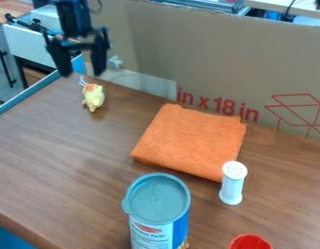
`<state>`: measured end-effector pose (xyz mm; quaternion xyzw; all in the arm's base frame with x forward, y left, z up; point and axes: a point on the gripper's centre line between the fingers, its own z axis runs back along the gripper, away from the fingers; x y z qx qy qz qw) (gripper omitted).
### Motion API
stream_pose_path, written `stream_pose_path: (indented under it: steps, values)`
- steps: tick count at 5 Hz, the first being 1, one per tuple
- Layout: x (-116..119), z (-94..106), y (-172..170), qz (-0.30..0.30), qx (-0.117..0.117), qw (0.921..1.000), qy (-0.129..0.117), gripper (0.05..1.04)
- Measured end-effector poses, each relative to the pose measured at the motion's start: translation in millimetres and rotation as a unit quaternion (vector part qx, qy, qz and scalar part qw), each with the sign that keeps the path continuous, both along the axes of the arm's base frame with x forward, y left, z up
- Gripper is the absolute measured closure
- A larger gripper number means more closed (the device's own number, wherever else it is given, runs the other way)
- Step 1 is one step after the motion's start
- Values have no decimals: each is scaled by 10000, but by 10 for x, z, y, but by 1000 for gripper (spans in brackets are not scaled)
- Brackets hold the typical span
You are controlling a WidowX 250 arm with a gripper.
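The gripper [81, 74] hangs at the upper left, its two fingers spread apart with nothing between them. Just below and slightly to the right of it, a small yellow toy figure [93, 97] with an orange patch near its top rests on the table, apart from the fingers. A folded orange cloth [189, 141] lies flat at the middle right. By the cloth's lower right corner stands a white shaker [233, 183]. A canister [156, 209] with a grey-blue lid stands upright at the lower middle.
The wooden table [58, 155] ends on the left at a blue-grey edge. A tall cardboard panel [214, 63] runs along its back. Part of a red cup [250, 242] shows at the bottom right. Behind the table at the left is a white box-like unit [39, 48].
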<state>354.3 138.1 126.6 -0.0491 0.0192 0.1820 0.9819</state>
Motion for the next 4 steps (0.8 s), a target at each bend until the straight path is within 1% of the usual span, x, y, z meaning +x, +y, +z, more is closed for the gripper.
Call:
stream_pose_path:
  steps: [1, 2, 3, 4]
  values:
    - [-466, 225, -382, -619, 315, 9976, 4, 82]
    - [-826, 260, -873, -1564, 562, 9860, 150, 82]
    - [-1000, 371, -1143, -2075, 691, 9758, 19, 82]
    - [-1070, 352, -1305, -2482, 682, 9663, 48, 83]
